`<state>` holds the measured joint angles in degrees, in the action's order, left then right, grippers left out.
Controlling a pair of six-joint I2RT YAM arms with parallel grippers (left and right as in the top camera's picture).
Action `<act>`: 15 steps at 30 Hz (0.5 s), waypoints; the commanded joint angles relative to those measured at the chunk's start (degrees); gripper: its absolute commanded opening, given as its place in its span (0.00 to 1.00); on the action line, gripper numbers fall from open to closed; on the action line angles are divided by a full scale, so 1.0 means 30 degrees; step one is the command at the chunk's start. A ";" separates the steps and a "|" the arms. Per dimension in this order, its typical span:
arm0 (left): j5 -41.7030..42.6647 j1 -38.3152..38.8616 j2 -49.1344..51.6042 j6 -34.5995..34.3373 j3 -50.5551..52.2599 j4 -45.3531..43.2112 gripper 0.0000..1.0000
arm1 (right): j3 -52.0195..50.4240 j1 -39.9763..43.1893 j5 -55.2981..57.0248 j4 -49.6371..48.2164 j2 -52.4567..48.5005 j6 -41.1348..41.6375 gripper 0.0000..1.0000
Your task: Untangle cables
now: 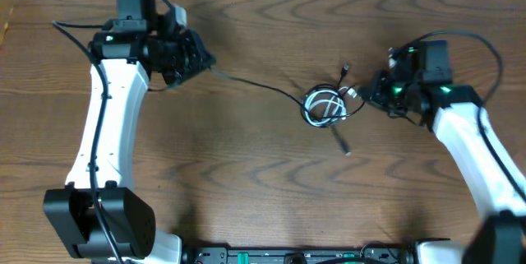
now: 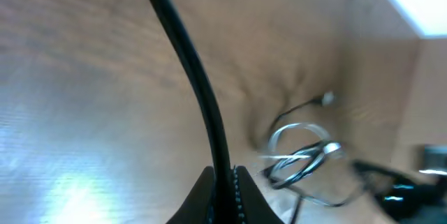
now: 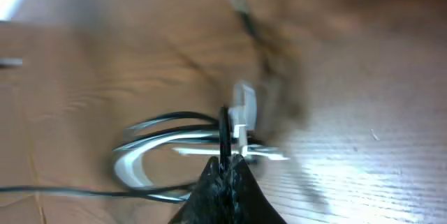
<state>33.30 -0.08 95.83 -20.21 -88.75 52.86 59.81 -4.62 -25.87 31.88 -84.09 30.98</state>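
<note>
While the left end effector (image 1: 207, 61) sits at the far left part of the tabletop (image 1: 246, 173), its fingers are pressed together on the black cable (image 1: 255, 83). In the left wrist view this cable comes out directly from between the closed tips. From there it runs as one thin line across the wood to the right, until it reaches a small bundle of loops (image 1: 325, 106) near the middle of the tabletop.

In this bundle the black cable and the white cable (image 1: 330, 108) lie wound one over the other, touching in many places (which strand is on top I cannot tell). Two loose ends stick out from it: one (image 1: 343, 70) points toward the far edge and one (image 1: 344, 149) lies toward the near edge.

The right end effector (image 1: 367, 94) is at the right side of the bundle, touching it. Its fingers are closed tight, and in the right wrist view a short black strand goes up from between the tips. A white plug (image 3: 243, 104) stands just beside this strand, and a white piece crosses right at the tips; whether the white one is also caught there, I cannot tell because the picture is blurred.

Both arms are well apart, with the bundle between them, much closer to the right one.
</note>
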 commanded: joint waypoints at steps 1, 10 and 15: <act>-0.1413 0.0619 -0.0459 0.2630 0.0211 0.0816 0.07 | 0.0379 0.0044 0.0087 -0.0073 0.2841 -0.0481 0.01; -0.1479 0.2637 -0.0321 0.3228 0.0933 0.0794 0.77 | 0.0444 -0.0138 0.0080 0.0168 0.4532 0.0452 0.01; -0.0408 0.4116 0.0022 0.3228 0.0947 -0.0401 0.80 | 0.0437 -0.0291 -0.0007 0.0393 0.4532 0.0444 0.01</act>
<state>29.67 9.28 95.68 -11.60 -86.48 53.69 60.16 -4.78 -25.69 32.60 -70.76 31.64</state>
